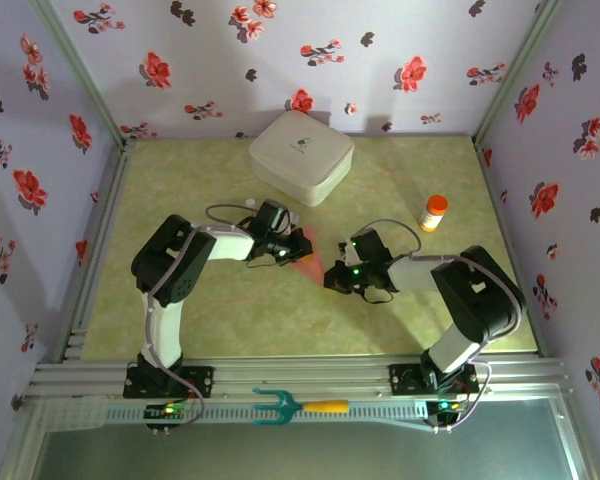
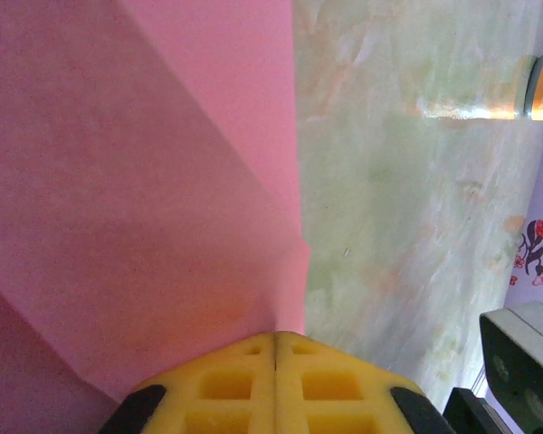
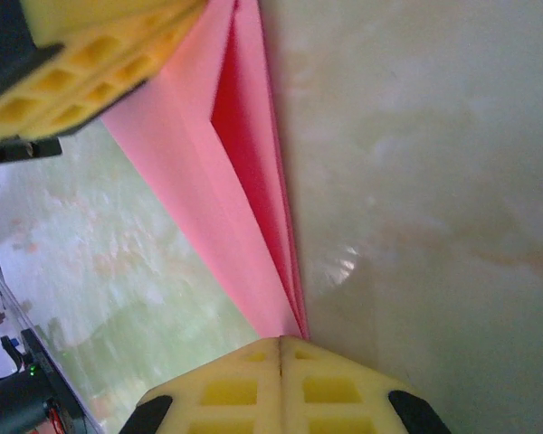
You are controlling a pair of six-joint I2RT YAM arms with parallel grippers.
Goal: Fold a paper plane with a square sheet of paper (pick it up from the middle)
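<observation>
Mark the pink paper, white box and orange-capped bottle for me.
pink paper [image 2: 118,199]: left wrist view, on the broad flat folded face.
white box [image 1: 300,155]: top external view, centre of its lid.
orange-capped bottle [image 1: 434,213]: top external view, mid-body just under the cap.

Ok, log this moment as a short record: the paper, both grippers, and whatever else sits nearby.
pink paper: partly folded, layered creases, spanning between the two grippers
left gripper: shut on one edge of the paper
right gripper: shut on the paper's pointed end
white box: behind the paper, apart from it
orange-capped bottle: to the right, apart from the paper
</observation>
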